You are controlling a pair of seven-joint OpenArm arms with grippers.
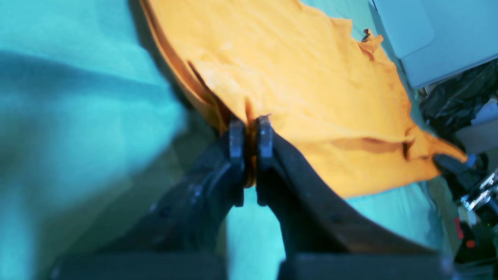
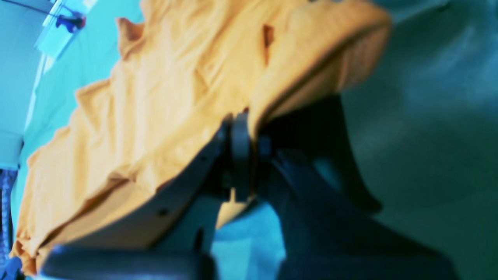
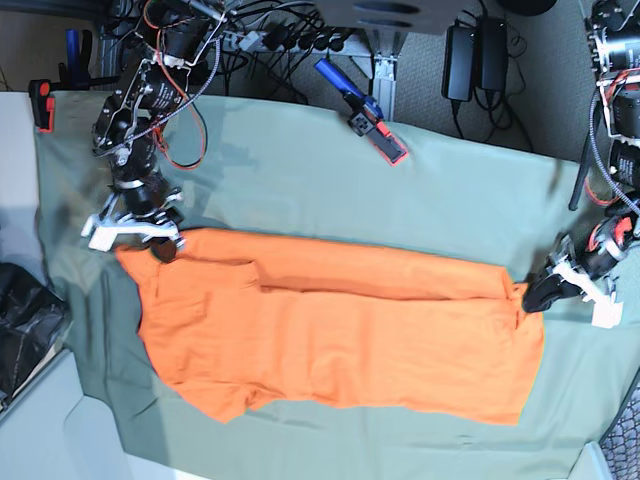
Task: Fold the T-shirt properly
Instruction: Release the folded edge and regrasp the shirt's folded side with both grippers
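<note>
Orange T-shirt (image 3: pixel 340 330) edge pinched by L gripper (image 1: pixel 251 124) & R gripper (image 2: pixel 245 134), both clamped tight. Lift evenly, keep hem taut, fold across w/o bunching on green cloth (image 3: pixel 300 170).

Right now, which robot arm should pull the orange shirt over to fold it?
Probably both together: the left gripper and right gripper are each shut on an edge of the T-shirt, at opposite ends.

A sage-green cloth (image 3: pixel 300 180) is spread over the table (image 3: pixel 15 170). The orange T-shirt (image 3: pixel 340 335) is laid flat across the frame's middle, and a blue-and-red clamp (image 3: pixel 362 112) is seen at the upper centre.
</note>
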